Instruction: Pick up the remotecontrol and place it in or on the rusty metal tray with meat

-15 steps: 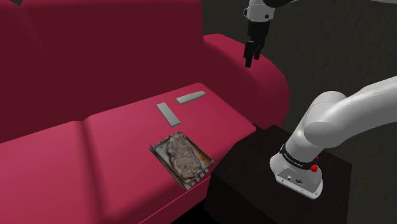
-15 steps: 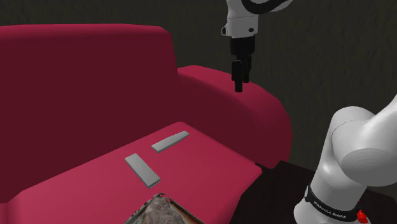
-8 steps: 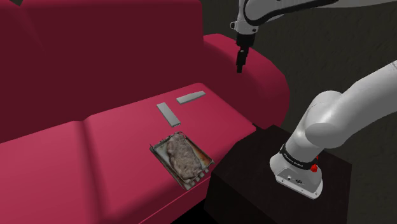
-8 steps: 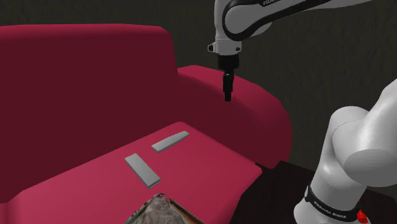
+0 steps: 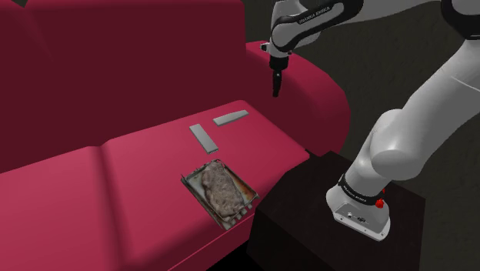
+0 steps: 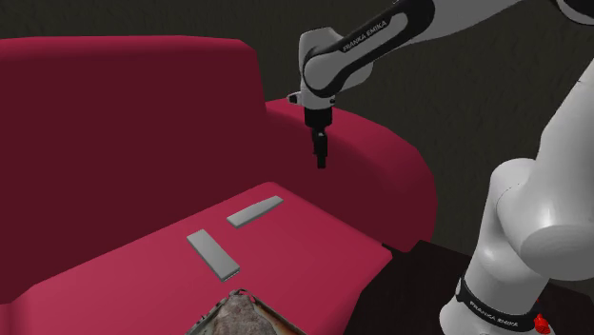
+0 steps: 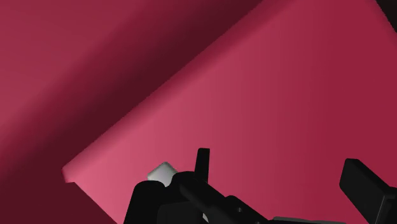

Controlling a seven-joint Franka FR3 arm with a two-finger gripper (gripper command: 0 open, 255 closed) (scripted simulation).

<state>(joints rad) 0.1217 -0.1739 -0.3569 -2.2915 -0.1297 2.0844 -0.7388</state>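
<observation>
Two flat grey slabs lie on the red sofa seat, and I cannot tell which is the remote control: a shorter slab (image 5: 231,117) (image 6: 254,211) near the armrest and a longer slab (image 5: 203,138) (image 6: 211,253) beside it. The rusty tray with meat (image 5: 219,190) (image 6: 238,319) sits at the seat's front edge. My gripper (image 5: 274,88) (image 6: 322,160) (image 7: 283,175) hangs in the air above the seat beside the armrest, up and to the shoulder view's right of the shorter slab. Its fingers stand apart, open and empty. A pale grey corner (image 7: 161,172) peeks out by one finger.
The red sofa backrest (image 5: 115,69) rises behind the seat, and the padded armrest (image 5: 308,85) bounds it on the shoulder view's right. My dark stand (image 5: 338,223) sits next to the sofa's front corner. Dark wall lies behind.
The gripper has come down and moved to the shoulder view's left, from over the armrest to above the seat near the shorter slab. The slabs and tray have not moved.
</observation>
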